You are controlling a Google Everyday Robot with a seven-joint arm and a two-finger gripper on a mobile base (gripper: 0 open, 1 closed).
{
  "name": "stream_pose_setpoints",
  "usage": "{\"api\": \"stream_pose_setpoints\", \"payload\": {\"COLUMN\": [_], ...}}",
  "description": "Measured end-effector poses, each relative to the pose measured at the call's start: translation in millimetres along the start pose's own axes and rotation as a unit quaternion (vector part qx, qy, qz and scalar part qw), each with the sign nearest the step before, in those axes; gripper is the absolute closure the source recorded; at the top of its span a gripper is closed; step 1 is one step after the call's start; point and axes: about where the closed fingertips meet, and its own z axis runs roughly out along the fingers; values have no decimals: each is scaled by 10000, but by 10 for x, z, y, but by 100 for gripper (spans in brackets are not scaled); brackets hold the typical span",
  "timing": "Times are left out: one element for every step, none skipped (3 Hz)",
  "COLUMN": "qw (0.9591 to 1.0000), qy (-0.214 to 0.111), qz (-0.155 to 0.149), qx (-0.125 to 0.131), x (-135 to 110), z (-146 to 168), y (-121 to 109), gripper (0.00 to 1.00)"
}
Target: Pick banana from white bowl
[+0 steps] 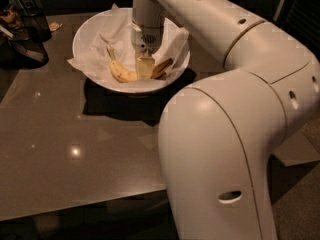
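The banana [120, 72] lies in the white bowl [89, 26] on crumpled white paper, with its greenish stem pointing up-left and its brown end [163, 67] to the right. My gripper [145, 69] reaches straight down into the bowl and sits by the banana's right end. The banana rests on the paper and is not lifted. The bowl stands at the far side of the dark table [60, 149].
A dark wire basket [22, 31] with items in it stands at the far left edge of the table. My arm's large white shoulder and elbow [225, 149] fill the right half of the view and hide the table's right side.
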Motion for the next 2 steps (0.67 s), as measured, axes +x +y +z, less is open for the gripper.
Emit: {"api": "stream_pose_setpoints", "payload": {"qw": [10000,10000], "qy": [0,0], "qz": [0,0], "qx": [0,0], "x": [0,0], "z": [0,0], "y": [0,0], "gripper": [76,98]}}
